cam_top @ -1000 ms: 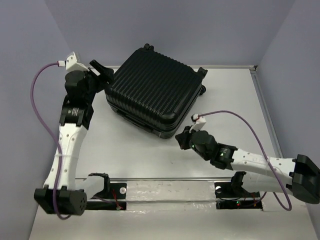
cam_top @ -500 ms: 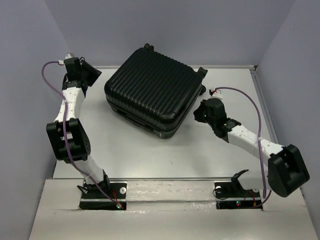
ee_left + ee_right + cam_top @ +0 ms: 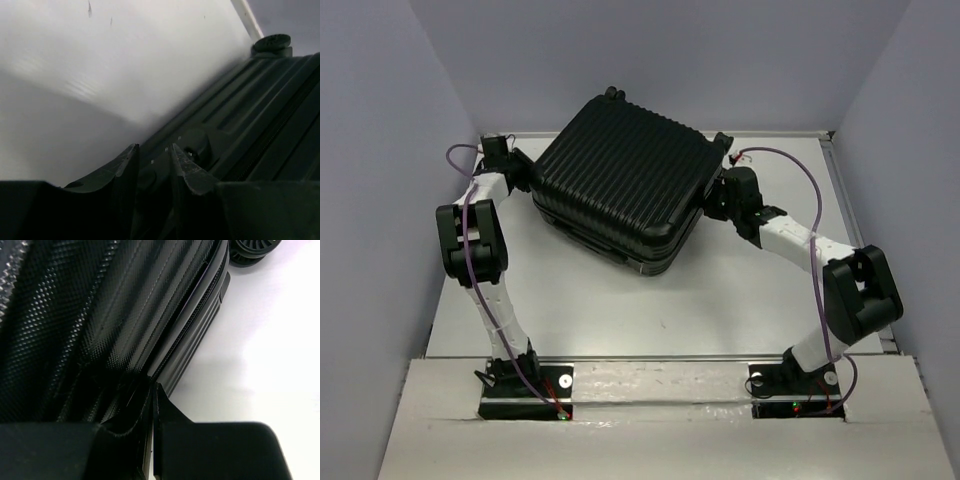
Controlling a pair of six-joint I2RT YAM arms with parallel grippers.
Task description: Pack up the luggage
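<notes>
Suitcase (image 3: 620, 185): black, ribbed, closed, lay flat and askew at the far middle of the grey table (image 3: 620, 310). At its left side, left gripper (image 3: 523, 177), jaws narrowly apart; whether they pinched anything could not be told. At its right side, right gripper (image 3: 718, 203), fingers together, tips at the zip seam, a wheel (image 3: 252, 249) beyond. Purple cables (image 3: 790, 165) arched over both arms.

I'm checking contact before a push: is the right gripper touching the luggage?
Cannot tell. In the right wrist view the shut right gripper ends at the luggage seam, black on black.
</notes>
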